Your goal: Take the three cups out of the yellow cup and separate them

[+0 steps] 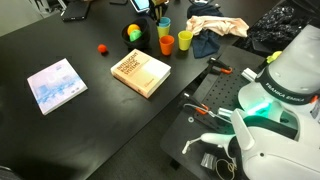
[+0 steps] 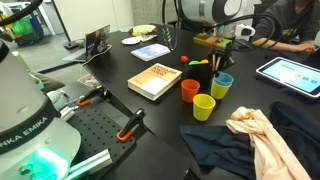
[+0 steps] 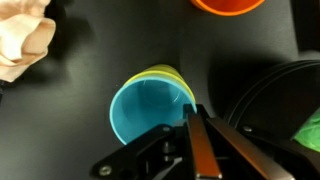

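Note:
A blue cup [image 3: 145,108] sits nested in the yellow cup [image 3: 165,70]; only the yellow rim shows around it. My gripper [image 3: 190,108] comes down at the right rim of this pair, its fingers closed together on the blue cup's rim. In both exterior views the gripper [image 2: 222,66] [image 1: 160,9] stands right over the blue cup [image 2: 221,82] [image 1: 164,22]. An orange cup [image 2: 190,90] [image 1: 167,43] stands apart near the book. Another cup [image 2: 204,107] [image 1: 184,41], which looks yellow, stands apart near the cloth. An orange cup's rim [image 3: 230,5] shows at the top of the wrist view.
A book [image 2: 155,79] [image 1: 140,72] lies beside the cups. A yellow-green ball [image 1: 133,33] [image 3: 310,130] lies in a black bowl. Crumpled cloths [image 2: 255,140] [image 3: 22,40] lie close by. A small red ball [image 1: 102,46], a notepad [image 1: 56,85] and a tablet [image 2: 290,72] lie on the black table.

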